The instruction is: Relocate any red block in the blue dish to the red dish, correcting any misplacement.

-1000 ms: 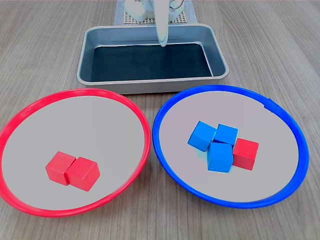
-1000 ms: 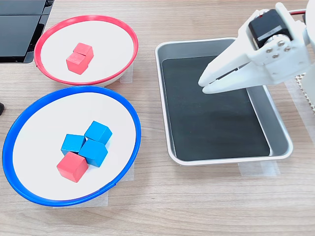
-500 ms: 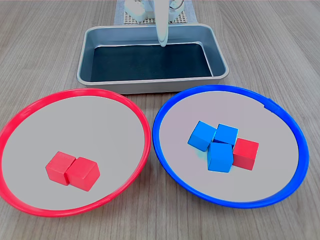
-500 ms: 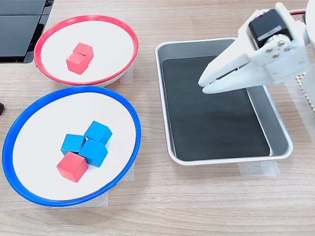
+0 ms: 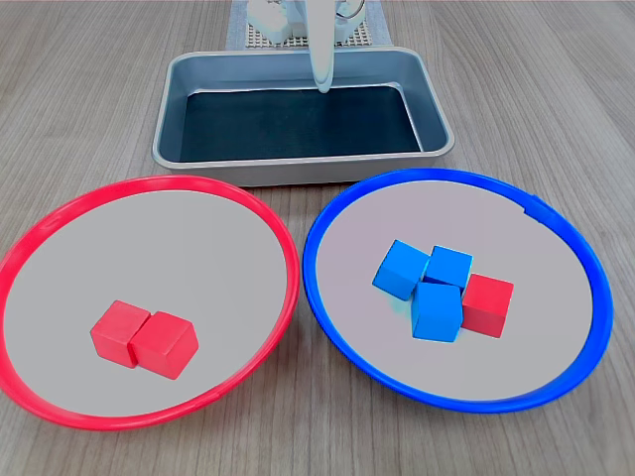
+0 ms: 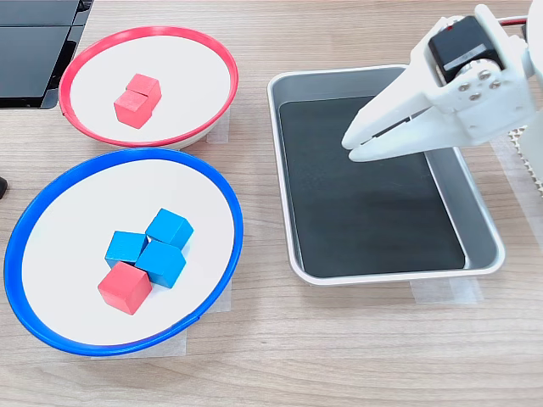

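The tool hangs pressed together and empty above the metal tray, while the red block just off the blue dish's centre touches blue cubes, likely snagging any grasp.

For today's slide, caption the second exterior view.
White gripper hovers over metal tray; one red cube sits among blue cubes in blue-rimmed dish.

No text, labels, brands or numbers can be read in either exterior view.

Bright, even light; sharp, soft shadows
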You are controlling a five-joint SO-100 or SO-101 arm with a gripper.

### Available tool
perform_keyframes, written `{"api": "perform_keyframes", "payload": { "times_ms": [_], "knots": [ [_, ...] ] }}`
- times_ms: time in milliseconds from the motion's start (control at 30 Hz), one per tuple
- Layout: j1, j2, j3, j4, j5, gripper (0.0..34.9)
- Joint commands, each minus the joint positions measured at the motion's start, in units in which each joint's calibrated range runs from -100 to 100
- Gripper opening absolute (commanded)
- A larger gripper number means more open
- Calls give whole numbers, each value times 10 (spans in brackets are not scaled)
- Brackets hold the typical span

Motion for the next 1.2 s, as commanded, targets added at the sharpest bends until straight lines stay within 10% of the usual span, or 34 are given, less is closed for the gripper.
{"api": "perform_keyframes", "payload": {
  "times_ms": [0, 533, 1167],
  "knots": [
    [2, 1, 0, 2, 1, 3],
    [-16, 565, -593, 142, 17, 3],
    [-65, 1031, -980, 89, -134, 9]
  ]
}}
